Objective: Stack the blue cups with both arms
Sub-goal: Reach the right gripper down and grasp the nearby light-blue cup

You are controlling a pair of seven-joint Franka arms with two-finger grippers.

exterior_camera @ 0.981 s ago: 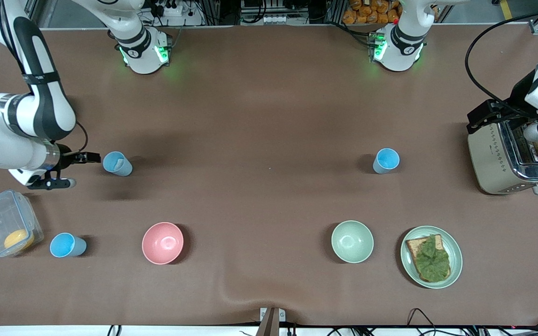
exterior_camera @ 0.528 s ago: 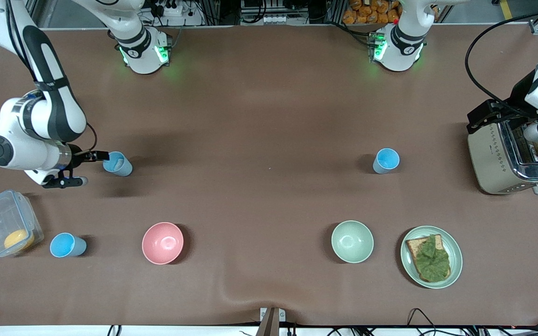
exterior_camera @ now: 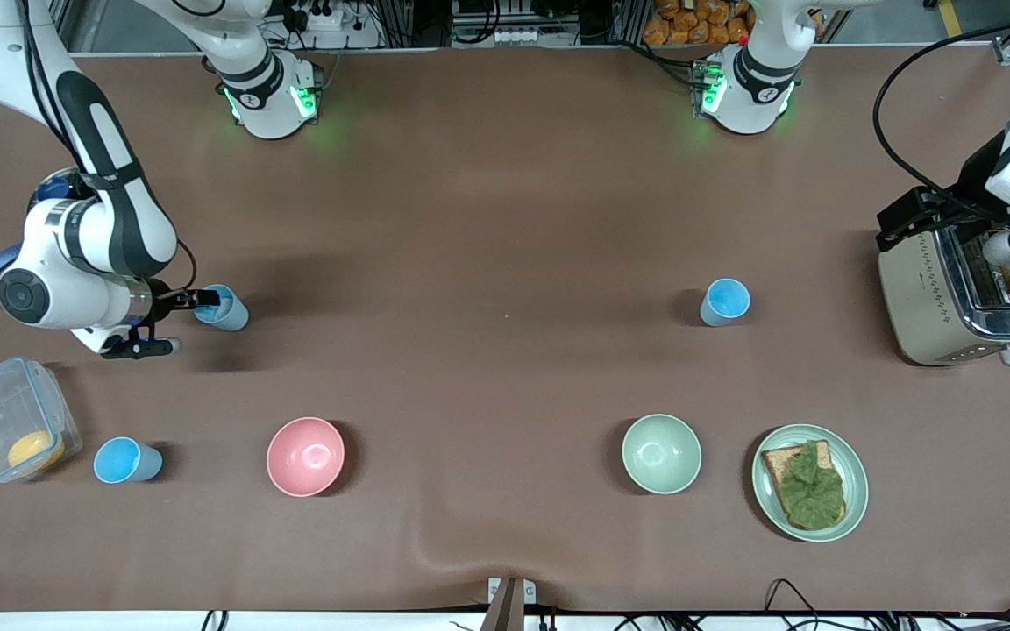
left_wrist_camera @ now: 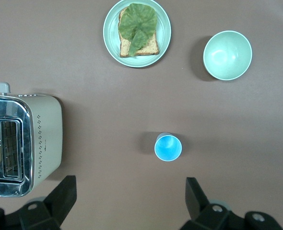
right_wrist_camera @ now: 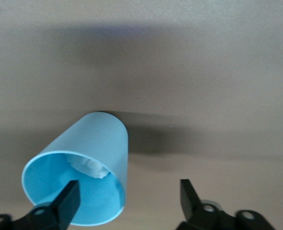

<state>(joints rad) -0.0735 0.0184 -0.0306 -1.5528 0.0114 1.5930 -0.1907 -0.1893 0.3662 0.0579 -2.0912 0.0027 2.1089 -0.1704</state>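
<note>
- Front view: three blue cups stand on the brown worktop (exterior_camera: 505,219); the cup with a white patch (exterior_camera: 223,308) stands toward the right arm's end, with one finger of the right gripper (exterior_camera: 174,322) over its rim and the other outside it, nearer the camera; jaws spread, clamping nothing; a second cup (exterior_camera: 125,461) stands nearer the camera beside a clear container (exterior_camera: 12,429) and near the pink bowl (exterior_camera: 305,456); a third cup (exterior_camera: 724,301) stands toward the left arm's end; the left arm waits over the toaster (exterior_camera: 961,294); the green bowl (exterior_camera: 661,453) and the plate (exterior_camera: 856,491) of toast lie nearer the camera.
- Left wrist view: left gripper (left_wrist_camera: 129,201) released, held high above the third cup.
- Right wrist view: one finger (right_wrist_camera: 67,201) inside the patch-bottomed cup's mouth; the other clear of its wall.
</note>
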